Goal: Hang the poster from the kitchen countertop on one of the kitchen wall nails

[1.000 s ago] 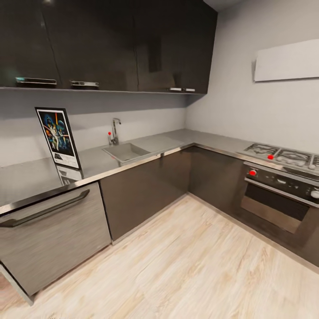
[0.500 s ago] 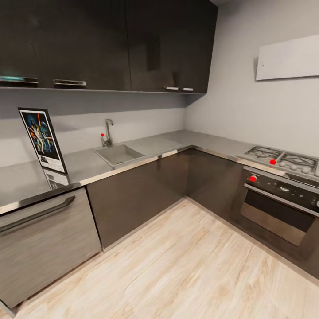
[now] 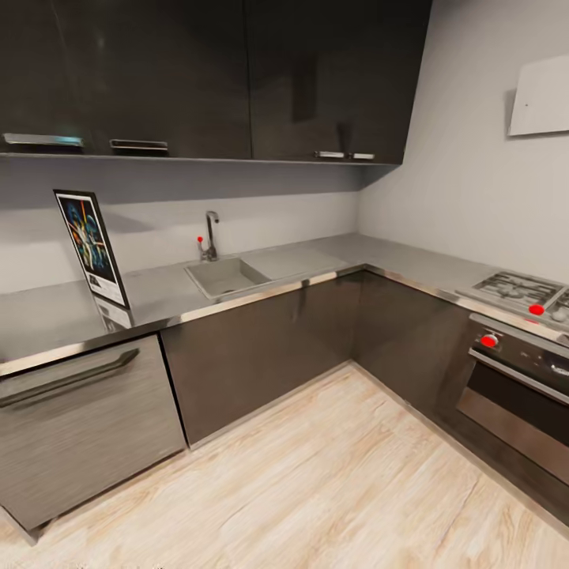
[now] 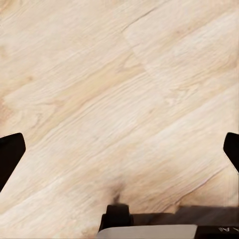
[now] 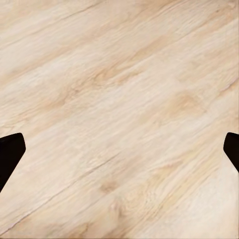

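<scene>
Left gripper [image 4: 119, 149] is pointing down, jaws spread wide: one dark fingertip [image 4: 10, 157] is sitting at one edge of the left wrist view, the other at the opposite edge, nothing between them. A bit of dark-and-white robot body [image 4: 149, 226] is showing just behind the claw. Right gripper [image 5: 119, 152] is doing the same: facing down, fingertips [image 5: 10, 157] far apart at opposite edges of the right wrist view, nothing held.
</scene>
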Motion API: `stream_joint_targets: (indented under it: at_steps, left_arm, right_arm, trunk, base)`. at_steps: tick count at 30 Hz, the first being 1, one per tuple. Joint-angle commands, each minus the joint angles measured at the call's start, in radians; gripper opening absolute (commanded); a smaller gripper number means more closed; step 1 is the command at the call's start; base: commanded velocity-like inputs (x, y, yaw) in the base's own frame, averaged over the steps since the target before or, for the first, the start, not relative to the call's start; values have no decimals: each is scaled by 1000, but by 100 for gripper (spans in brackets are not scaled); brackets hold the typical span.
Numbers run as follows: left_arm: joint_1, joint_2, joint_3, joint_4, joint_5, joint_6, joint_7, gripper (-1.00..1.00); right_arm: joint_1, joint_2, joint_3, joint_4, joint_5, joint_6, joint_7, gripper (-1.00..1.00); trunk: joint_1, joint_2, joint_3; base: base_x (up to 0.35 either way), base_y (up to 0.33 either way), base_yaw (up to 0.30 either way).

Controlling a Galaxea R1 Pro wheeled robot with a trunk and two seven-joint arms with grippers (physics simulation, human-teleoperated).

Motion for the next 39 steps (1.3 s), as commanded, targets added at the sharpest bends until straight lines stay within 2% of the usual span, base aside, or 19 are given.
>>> stream_joint_targets:
  at_steps: [1, 12, 24, 39]
  left_arm:
    - [0, 0, 1, -2, 0, -1, 1, 100]
    - [0, 0, 1, -2, 1, -2, 0, 100]
    - [0, 0, 6, -2, 1, -3, 0, 100]
    - [0, 1, 9, -3, 1, -3, 0, 100]
  right_arm:
    - [-1, 0, 1, 1, 0, -3, -1, 100]
    - [-1, 0, 1, 1, 0, -2, 0, 100]
    - [-1, 0, 2, 2, 1, -3, 4, 100]
    - [-1, 4, 4, 2, 2, -5, -1, 100]
  trunk:
    - [0, 0, -1]
    - [0, 0, -6]
    - [0, 0, -7]
    - [0, 0, -8]
  base:
    - [110, -244, 271]
    - [29, -68, 263]
    - [111, -200, 66]
    - [12, -19, 257]
